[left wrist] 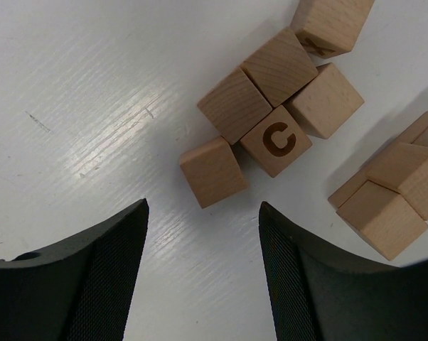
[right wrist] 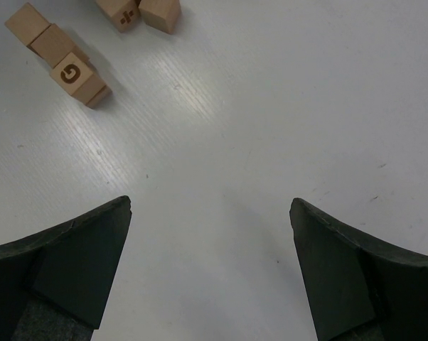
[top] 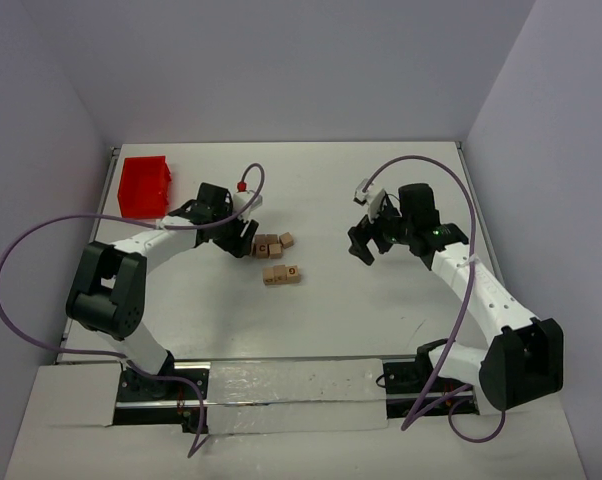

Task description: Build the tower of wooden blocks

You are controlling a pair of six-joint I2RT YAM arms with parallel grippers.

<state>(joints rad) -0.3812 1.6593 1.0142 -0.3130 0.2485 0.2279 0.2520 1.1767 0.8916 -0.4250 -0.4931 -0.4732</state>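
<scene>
The left gripper [left wrist: 203, 212] stood open and empty, just beside the clustered wooden cubes [left wrist: 235, 103] in the middle of the table [top: 381, 180] — closing on one could push its touching neighbours. The right gripper [right wrist: 210, 206] was open too.

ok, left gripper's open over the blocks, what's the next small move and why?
Probably ease the left gripper forward and down to straddle the plain cube, then close. Its jaws are open and empty. That cube lies just ahead of the gap, at the cluster's near edge, touching the C block only at a corner. The right gripper, also open, has no cube near its fingers.
</scene>
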